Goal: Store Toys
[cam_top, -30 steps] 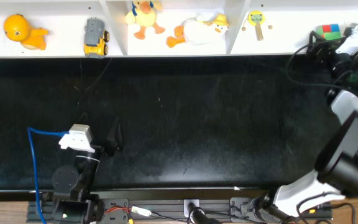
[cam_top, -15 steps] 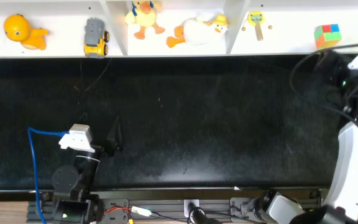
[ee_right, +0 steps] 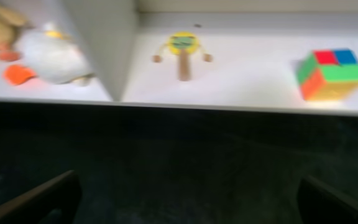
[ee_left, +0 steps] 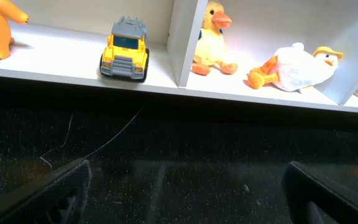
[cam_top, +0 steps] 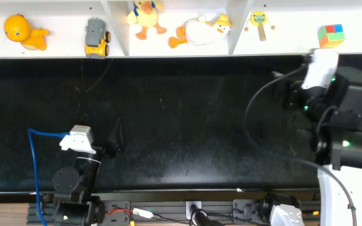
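Note:
A white shelf runs along the far edge of the black table. In its compartments stand an orange duck, a yellow truck, a yellow plush duck, a white plush duck, a yellow rattle and a colourful cube. My right gripper is open and empty over the table, facing the rattle and the cube. My left gripper is open and empty, low at the near left, facing the truck.
White dividers split the shelf into compartments. The black tabletop stretches between the two arms. A blue cable loops beside the left arm's base. The right arm stands tall at the right edge.
The right gripper has drawn back from the shelf's right end and swung left, leaving the cube standing alone there. The left arm has not moved.

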Robot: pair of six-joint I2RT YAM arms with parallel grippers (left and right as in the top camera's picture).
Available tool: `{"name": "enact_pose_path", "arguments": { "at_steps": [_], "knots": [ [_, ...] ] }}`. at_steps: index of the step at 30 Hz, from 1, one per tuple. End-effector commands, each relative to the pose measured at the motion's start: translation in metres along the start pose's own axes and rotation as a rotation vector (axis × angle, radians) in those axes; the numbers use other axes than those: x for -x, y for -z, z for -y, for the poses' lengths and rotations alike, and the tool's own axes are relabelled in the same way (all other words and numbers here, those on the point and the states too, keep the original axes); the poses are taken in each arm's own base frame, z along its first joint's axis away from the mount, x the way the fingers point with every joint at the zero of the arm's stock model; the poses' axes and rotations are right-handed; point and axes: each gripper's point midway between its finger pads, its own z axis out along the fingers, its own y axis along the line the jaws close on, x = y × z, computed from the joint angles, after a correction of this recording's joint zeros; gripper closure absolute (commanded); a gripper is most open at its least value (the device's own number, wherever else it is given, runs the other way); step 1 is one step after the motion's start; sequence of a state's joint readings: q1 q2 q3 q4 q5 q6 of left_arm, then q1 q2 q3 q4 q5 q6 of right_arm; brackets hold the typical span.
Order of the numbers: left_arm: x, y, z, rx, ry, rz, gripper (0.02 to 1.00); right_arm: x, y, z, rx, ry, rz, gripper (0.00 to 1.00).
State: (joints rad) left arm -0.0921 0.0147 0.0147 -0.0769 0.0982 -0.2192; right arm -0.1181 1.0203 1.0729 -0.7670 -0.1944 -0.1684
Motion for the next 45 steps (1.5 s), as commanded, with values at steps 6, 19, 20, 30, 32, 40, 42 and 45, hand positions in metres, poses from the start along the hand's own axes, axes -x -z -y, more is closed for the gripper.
{"name": "enact_pose_path", "arguments": {
  "at_steps": [6, 19, 20, 30, 32, 40, 42, 45],
  "knots": [
    [-0.001, 0.0, 0.005, -0.024, 0.016, 0.004, 0.02, 0.004, 0.006, -0.048, 0.132, 0.099, 0.021, 0.007],
    [-0.001, 0.0, 0.005, -0.024, 0.016, 0.004, 0.02, -0.009, 0.005, -0.062, 0.169, -0.018, -0.043, 0.005],
    [-0.001, 0.0, 0.005, -0.024, 0.016, 0.004, 0.023, -0.009, 0.004, -0.062, 0.169, -0.018, -0.045, 0.005],
    [-0.001, 0.0, 0.005, -0.024, 0.016, 0.004, 0.02, -0.016, 0.003, -0.043, 0.054, 0.012, -0.046, 0.005],
    [-0.001, 0.0, 0.005, -0.024, 0.016, 0.004, 0.02, -0.015, 0.009, -0.043, 0.051, 0.017, 0.005, 0.005],
    [-0.001, 0.0, 0.005, -0.024, 0.016, 0.004, 0.02, -0.062, 0.025, -0.043, 0.068, -0.081, 0.246, 0.007],
    [-0.001, 0.0, 0.005, -0.024, 0.016, 0.004, 0.02, -0.075, 0.027, -0.042, 0.072, -0.116, 0.3, 0.005],
    [-0.001, 0.0, 0.005, -0.024, 0.016, 0.004, 0.02, -0.089, 0.029, -0.036, 0.053, -0.183, 0.384, 0.007]
  ]
}}
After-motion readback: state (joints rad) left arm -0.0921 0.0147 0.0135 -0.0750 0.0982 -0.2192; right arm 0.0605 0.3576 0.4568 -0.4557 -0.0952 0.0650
